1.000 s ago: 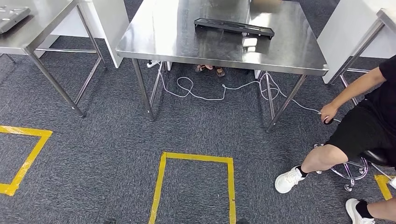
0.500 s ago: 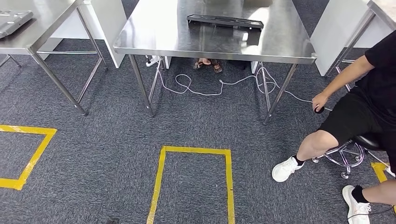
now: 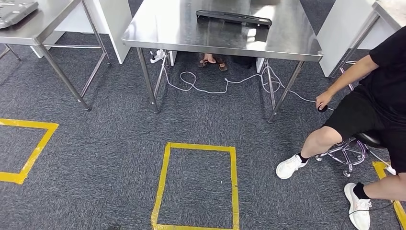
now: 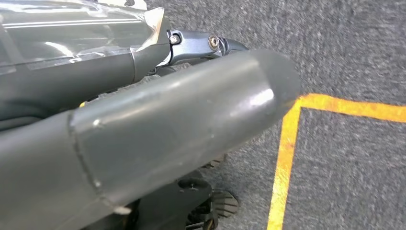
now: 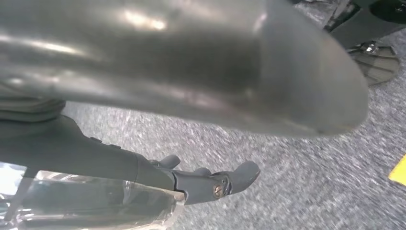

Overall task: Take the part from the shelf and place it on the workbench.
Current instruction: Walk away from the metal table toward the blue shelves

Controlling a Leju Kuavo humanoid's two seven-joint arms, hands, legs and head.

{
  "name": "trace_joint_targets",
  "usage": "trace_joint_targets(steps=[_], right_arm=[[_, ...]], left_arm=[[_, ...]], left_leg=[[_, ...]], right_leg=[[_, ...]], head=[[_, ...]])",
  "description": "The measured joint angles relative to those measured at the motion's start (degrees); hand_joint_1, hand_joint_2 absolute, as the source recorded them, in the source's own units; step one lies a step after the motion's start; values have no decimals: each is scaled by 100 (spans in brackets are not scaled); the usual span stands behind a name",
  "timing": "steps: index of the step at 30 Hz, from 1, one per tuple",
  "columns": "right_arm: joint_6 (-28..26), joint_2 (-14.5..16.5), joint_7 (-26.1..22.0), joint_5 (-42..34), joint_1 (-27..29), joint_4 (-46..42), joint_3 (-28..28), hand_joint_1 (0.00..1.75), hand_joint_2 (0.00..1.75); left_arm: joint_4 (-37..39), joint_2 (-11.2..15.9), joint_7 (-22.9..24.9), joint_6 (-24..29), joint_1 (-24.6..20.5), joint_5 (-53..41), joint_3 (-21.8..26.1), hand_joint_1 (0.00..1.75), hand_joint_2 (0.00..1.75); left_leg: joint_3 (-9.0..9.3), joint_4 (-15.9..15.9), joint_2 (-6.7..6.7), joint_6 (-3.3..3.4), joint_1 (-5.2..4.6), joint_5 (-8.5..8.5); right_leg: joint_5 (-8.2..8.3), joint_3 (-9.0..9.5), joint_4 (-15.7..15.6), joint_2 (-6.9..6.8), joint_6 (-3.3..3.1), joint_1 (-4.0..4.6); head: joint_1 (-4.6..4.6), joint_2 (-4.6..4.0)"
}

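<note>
A long, flat black part (image 3: 233, 17) lies on the steel workbench (image 3: 177, 31) ahead, near its far side. My left hand (image 4: 191, 100) hangs over the grey carpet beside a yellow tape line; its thick thumb and dark fingers (image 4: 206, 44) lie straight, with nothing between them. Over the carpet too hangs my right hand (image 5: 201, 72), fingers (image 5: 225, 181) stretched out and holding nothing.
A person (image 3: 371, 105) sits on a wheeled stool (image 3: 352, 151) at the right, legs stretched toward me. A second steel table (image 3: 45, 21) with a grey object (image 3: 14, 8) stands at the left. White cables (image 3: 206, 88) trail under the workbench. A yellow taped square (image 3: 165, 182) marks the floor.
The whole picture has shifted slightly as the camera moved: the workbench sits a little higher and the seated person shows more at the right. The black part stays put on the workbench.
</note>
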Motion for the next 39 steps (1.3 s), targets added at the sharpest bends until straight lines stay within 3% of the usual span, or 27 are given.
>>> trace_joint_targets(steps=[2, 3, 4, 5, 7, 9, 11, 13, 15, 16, 17, 19, 20, 21, 23, 24, 26, 30, 39], right_arm=[[-20, -1, -5, -18, 0, 1, -48, 0, 0], [-25, -4, -9, -24, 0, 2, -68, 0, 0], [-29, -9, -15, -30, 0, 2, -88, 0, 0], [-37, -13, -27, -36, 0, 3, -105, 0, 0], [-61, -21, -57, -45, -5, 3, -127, 0, 0], [-90, -24, -80, -41, -14, 3, -136, 0, 0], [-112, -21, -87, -30, -13, 3, -139, 0, 0], [-123, -8, -87, -9, -7, 4, -141, 0, 0], [-129, 11, -80, 14, -8, 5, -141, 0, 0], [-131, 21, -71, 27, -11, 5, -141, 0, 0], [-133, 23, -61, 40, -9, 5, -141, 0, 0], [-134, 38, -42, 66, 3, 7, -141, 0, 0], [-134, 47, -37, 77, 10, 7, -141, 0, 0], [-134, 57, -32, 88, 14, 8, -141, 0, 0], [-135, 71, -17, 109, 16, 8, -141, 0, 0], [-135, 75, -7, 119, 11, 8, -141, 0, 0], [-137, 77, 13, 140, -2, 8, -141, 0, 0], [-138, 67, 21, 161, -14, 8, -140, 0, 0], [-143, 82, 37, 198, -16, 8, -140, 0, 0]], left_arm=[[0, -1, 0, 3, -2, 4, -3, 0, 0], [0, -1, 0, 2, 0, 4, -3, 0, 0], [0, -1, 0, 1, 1, 3, -4, 0, 0], [0, -1, 0, -2, 2, -1, -5, 0, 0], [0, -4, 0, -9, 0, -18, -11, 0, 0], [0, -11, 0, -14, -2, -35, -26, 0, 0], [0, -16, 3, -18, -5, -45, -42, 0, 0], [0, -18, 13, -22, -8, -55, -49, 0, 0], [0, -19, 28, -23, -8, -80, -51, 0, 0], [0, -18, 38, -22, -8, -93, -56, 0, 0], [0, -18, 52, -19, -7, -104, -65, 0, 0], [0, -18, 86, -8, -4, -109, -87, 0, 0], [0, -18, 98, -2, -2, -109, -97, 0, 0], [0, -17, 107, 6, -1, -109, -105, 0, 0], [0, -17, 112, 18, -3, -107, -122, 0, 0], [0, -17, 113, 25, -3, -105, -132, 0, 0], [1, -19, 116, 40, -3, -100, -144, 0, 0], [1, -34, 119, 57, 2, -97, -146, 0, 0], [0, -34, 127, 58, 2, -97, -148, 0, 0]], left_leg=[[-138, 2, 20, 41, -18, 104], [-207, 5, 28, 38, -23, 156], [-276, 9, 36, 32, -25, 208], [-342, 13, 41, 20, -24, 257], [-426, 25, 45, -18, -24, 349], [-471, 39, 45, -81, -37, 433], [-494, 42, 46, -146, -51, 499], [-523, 76, 36, -203, -42, 494], [-632, 320, 17, -251, -15, 231], [-745, 639, 2, -276, 1, -34], [-871, 1033, -7, -301, 9, -294], [-1033, 1694, -22, -351, 30, -581], [-968, 1717, -23, -369, 49, -531], [-790, 1501, -22, -383, 73, -395], [-283, 734, -24, -402, 115, -104], [-109, 434, -32, -401, 119, -26], [-8, 174, -50, -367, 100, -31], [-80, 104, -58, -266, 30, -5], [-200, 158, -55, -91, -107, 70]], right_leg=[[-457, -227, 680, 2, -37, -33], [-586, -285, 980, 2, -16, -46], [-607, -267, 1138, 2, 33, -56], [-526, -145, 1094, 1, 102, -66], [-273, 390, 407, 0, 210, -89], [-204, 920, -413, 8, 192, -65], [-238, 1041, -700, 19, 119, -14], [-192, 965, -699, 14, 30, -58], [-118, 912, -708, -3, -110, -123], [-80, 872, -706, -12, -167, -126], [-43, 827, -703, -17, -208, -119], [19, 744, -689, -24, -221, -105], [40, 719, -674, -24, -211, -107], [54, 700, -650, -22, -199, -112], [58, 646, -571, -15, -171, -111], [57, 599, -527, -12, -146, -97], [68, 518, -468, -10, -68, -57], [108, 420, -461, -12, -32, -8], [259, 373, -512, -8, 189, -119]], head=[[33, -1], [38, 0], [40, -1], [47, 0], [49, -1], [44, -1], [38, -1], [24, -1], [-3, 0], [-9, -1], [-16, -1], [-19, -1], [-20, -1], [-21, -1], [-27, 0], [-28, 0], [-28, 1], [3, 0], [2, 0]])
